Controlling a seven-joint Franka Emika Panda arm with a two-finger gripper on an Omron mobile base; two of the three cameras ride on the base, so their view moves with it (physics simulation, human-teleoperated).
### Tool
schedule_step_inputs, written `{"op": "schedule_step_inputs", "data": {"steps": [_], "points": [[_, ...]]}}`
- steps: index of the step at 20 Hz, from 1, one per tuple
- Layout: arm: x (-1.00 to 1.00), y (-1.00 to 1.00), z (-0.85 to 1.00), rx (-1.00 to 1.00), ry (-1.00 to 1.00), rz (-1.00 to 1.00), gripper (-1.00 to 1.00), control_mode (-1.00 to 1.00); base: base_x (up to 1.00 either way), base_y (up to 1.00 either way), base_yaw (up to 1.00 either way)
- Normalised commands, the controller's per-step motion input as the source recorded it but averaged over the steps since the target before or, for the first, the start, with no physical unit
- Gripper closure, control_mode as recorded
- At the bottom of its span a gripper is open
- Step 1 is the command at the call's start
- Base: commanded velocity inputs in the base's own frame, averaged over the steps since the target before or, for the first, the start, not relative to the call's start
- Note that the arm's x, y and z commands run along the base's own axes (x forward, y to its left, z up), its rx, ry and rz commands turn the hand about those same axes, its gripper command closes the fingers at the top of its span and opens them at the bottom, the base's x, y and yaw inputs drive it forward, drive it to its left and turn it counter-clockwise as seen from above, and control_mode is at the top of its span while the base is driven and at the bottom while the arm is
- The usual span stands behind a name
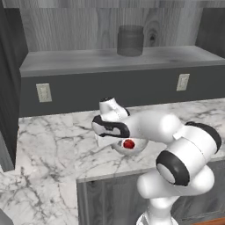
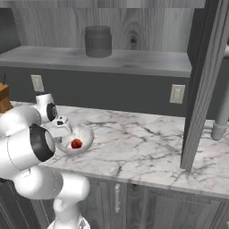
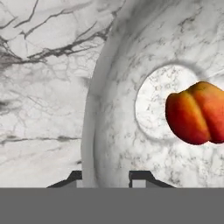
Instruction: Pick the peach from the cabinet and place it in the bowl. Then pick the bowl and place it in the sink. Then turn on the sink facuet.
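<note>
The pincer (image 3: pixel 105 177) is closed on the rim of the bowl (image 3: pixel 131 109), one finger tip on each side of its wall. The bowl stands on the marble bench (image 2: pixel 147 138), near its front edge. The peach (image 3: pixel 197 113) lies inside the bowl. A dark jar (image 1: pixel 130 40) stands on the cabinet (image 1: pixel 66 61) shelf.

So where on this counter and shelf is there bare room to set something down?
Free: the marble counter between the bowl and the dark cabinet panel; the counter left of the arm in the left base view; the shelf either side of the jar. Crowded: around the bowl, where the gripper straddles its rim and the peach lies inside.
</note>
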Motion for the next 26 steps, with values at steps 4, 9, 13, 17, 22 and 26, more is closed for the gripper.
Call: {"op": "schedule_step_inputs", "data": {"steps": [4, 9, 13, 17, 22, 26], "points": [[-0.92, -0.06, 1.0, 0.0, -0.11, 0.15, 1.0, -1.0, 0.0, 0.0, 0.0], [-1.0, -0.02, 1.0, -0.04, -0.06, 0.27, 1.0, -1.0, 0.0, 0.0, 0.0], [-1.0, -0.24, 1.0, -0.02, -0.04, 0.45, 1.0, -1.0, 0.0, 0.0, 0.0], [-0.99, -0.33, 0.84, -0.02, -0.04, 0.63, 1.0, -1.0, 0.0, 0.0, 0.0], [-0.76, -0.3, 0.97, -0.01, -0.01, 0.48, 1.0, -1.0, 0.0, 0.0, 0.0], [-0.42, -0.39, 0.78, 0.02, -0.03, 0.28, 1.0, -1.0, 0.0, 0.0, 0.0]]}}
